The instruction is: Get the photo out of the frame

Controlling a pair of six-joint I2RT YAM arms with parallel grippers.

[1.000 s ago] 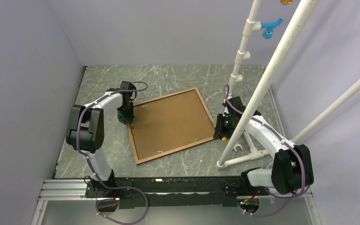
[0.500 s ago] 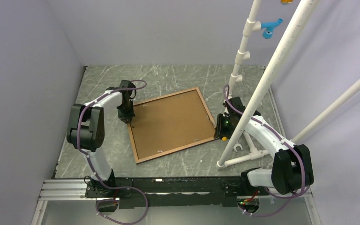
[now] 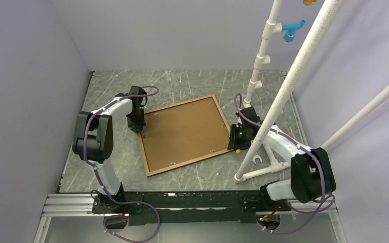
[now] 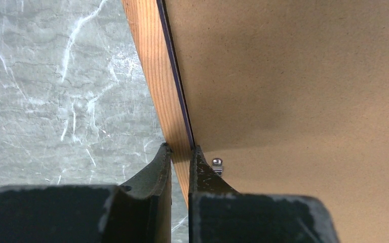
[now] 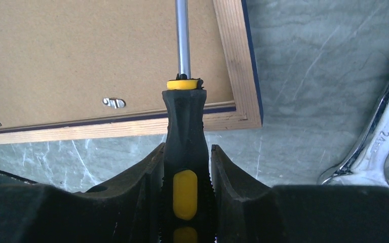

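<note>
The frame [image 4: 154, 76] lies face down, the photo [image 5: 81, 55] brown back up inside. The left pincer [image 4: 181, 149] pinches its left rim. The right pincer [image 5: 187, 148] grips a screwdriver [image 5: 182, 116] pointing over the back, with a clip [image 5: 113, 103] just left of it.

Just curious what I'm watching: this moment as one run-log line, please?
left gripper: shut on frame rail | right gripper: holding screwdriver, shaft over photo | photo: brown back up, in frame
</note>
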